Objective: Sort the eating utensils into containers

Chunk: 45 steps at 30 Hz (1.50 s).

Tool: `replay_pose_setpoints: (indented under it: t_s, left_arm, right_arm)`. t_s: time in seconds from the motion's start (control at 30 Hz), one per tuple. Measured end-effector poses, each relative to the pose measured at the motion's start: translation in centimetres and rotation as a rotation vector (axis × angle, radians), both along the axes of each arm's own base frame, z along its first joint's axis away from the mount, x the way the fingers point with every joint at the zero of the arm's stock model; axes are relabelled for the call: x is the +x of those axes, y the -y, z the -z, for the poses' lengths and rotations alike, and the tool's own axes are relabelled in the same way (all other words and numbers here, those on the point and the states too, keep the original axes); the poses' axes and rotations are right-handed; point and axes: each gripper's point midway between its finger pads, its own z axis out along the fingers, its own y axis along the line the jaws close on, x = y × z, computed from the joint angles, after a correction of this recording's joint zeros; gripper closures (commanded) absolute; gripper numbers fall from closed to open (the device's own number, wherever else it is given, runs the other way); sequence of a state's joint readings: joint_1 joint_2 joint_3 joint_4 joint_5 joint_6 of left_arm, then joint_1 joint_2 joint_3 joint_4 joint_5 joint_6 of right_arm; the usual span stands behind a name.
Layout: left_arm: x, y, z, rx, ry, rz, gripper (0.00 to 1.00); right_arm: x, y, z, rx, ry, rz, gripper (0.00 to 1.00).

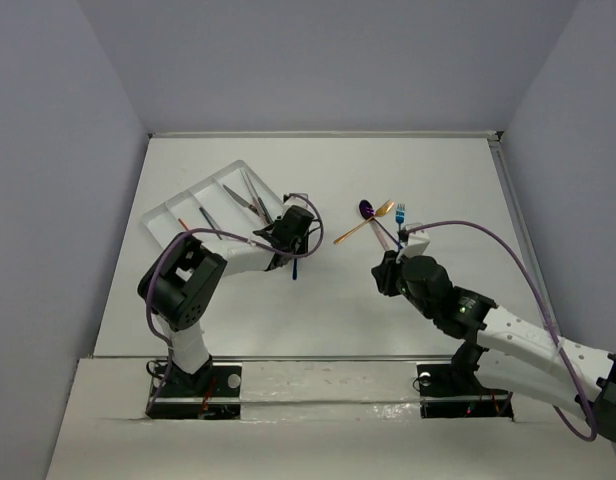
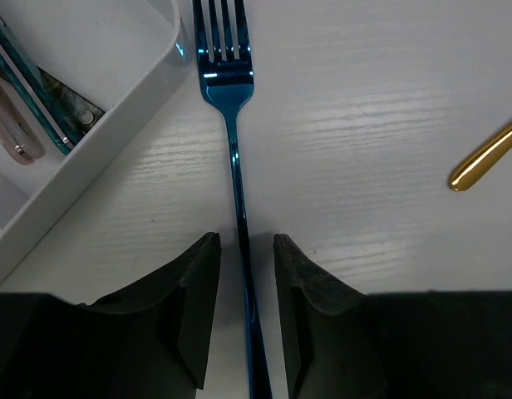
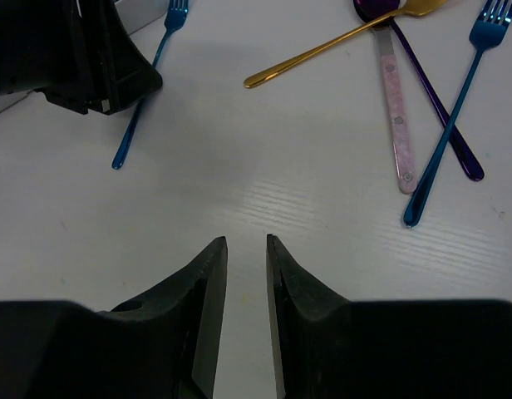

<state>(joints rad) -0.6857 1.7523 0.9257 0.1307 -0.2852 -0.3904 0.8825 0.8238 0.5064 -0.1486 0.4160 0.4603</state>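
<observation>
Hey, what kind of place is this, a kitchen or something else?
Probably a robot test cell, not a kitchen: a bare white table boxed in by plain grey walls, two robot arms bolted at its near edge, and only a tray and loose utensils laid out.

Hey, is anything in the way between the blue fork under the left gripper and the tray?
Nothing visible. The left gripper straddles the fork at its handle, and the tines lie beside the tray rim with only bare table between. The gold handle lies well off to the side.
</observation>
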Motion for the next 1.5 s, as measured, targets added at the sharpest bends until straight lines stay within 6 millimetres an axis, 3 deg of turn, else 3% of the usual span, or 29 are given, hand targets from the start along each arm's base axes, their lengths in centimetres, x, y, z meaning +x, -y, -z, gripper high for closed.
replay_pose_setpoints:
  t_s: [0.2, 0.33, 0.47, 0.63, 0.73, 0.87, 0.93, 1.0, 1.1, 1.17, 1.2, 1.3, 1.33, 1.37, 1.5]
  left_arm:
    - [1.5, -0.2, 0.5, 0.059, 0.027, -0.020, 0.79]
    - [2.5, 0.1, 0.6, 0.075, 0.048, -0.024, 1.00]
    - [3.3, 0.8, 0.5, 0.061, 0.070, -0.020, 1.00]
    - [2.4, 2.0, -0.2, 0.023, 0.066, 0.024, 1.00]
    - [1.6, 2.3, -3.3, -0.027, 0.095, 0.041, 1.00]
    - [2.2, 1.7, -11.7, -0.153, 0.229, 0.026, 1.00]
    - [3.5, -1.5, -16.6, -0.218, 0.311, -0.043, 1.00]
    - [4.7, -6.0, -19.9, -0.250, 0.373, -0.138, 1.00]
    - [5.4, -15.9, -22.6, -0.235, 0.433, -0.349, 1.00]
    - [4.8, -21.5, -23.0, -0.207, 0.444, -0.481, 1.00]
    - [4.2, -24.4, -22.6, -0.187, 0.436, -0.548, 1.00]
    - [2.3, -29.3, -19.8, -0.140, 0.365, -0.663, 1.00]
    - [2.0, -29.9, -19.0, -0.132, 0.349, -0.677, 1.00]
    - [1.2, -30.8, -17.0, -0.115, 0.299, -0.705, 1.00]
    - [-0.4, -31.4, -12.3, -0.103, 0.162, -0.721, 1.00]
  right_arm:
    - [0.0, 0.0, 0.4, -0.011, -0.009, 0.000, 0.68]
    - [0.0, 0.0, 0.5, -0.014, -0.011, 0.000, 0.68]
    - [0.0, 0.0, 0.5, -0.015, -0.012, 0.000, 0.68]
    - [0.0, 0.1, 0.4, -0.009, -0.006, 0.003, 0.68]
    - [-0.1, 0.2, 0.6, -0.011, -0.007, 0.003, 0.68]
    - [-0.1, 0.2, 0.7, -0.013, -0.010, 0.002, 0.68]
    - [-0.1, 0.2, 0.8, -0.014, -0.010, 0.001, 0.68]
    - [-0.1, 0.1, 0.7, -0.012, -0.011, -0.002, 0.68]
    - [-0.2, 0.1, 0.7, -0.009, -0.011, -0.005, 0.68]
    - [-0.2, 0.1, 0.6, -0.005, -0.009, -0.007, 0.68]
    - [-0.2, 0.1, 0.5, -0.002, -0.007, -0.008, 0.68]
    - [-0.4, 0.1, 0.1, 0.015, 0.005, -0.011, 0.68]
    - [-0.4, 0.1, 0.0, 0.019, 0.007, -0.012, 0.68]
    - [-0.4, 0.1, 0.0, 0.024, 0.009, -0.015, 0.68]
    - [-0.6, -0.1, 0.0, 0.029, 0.007, -0.025, 0.68]
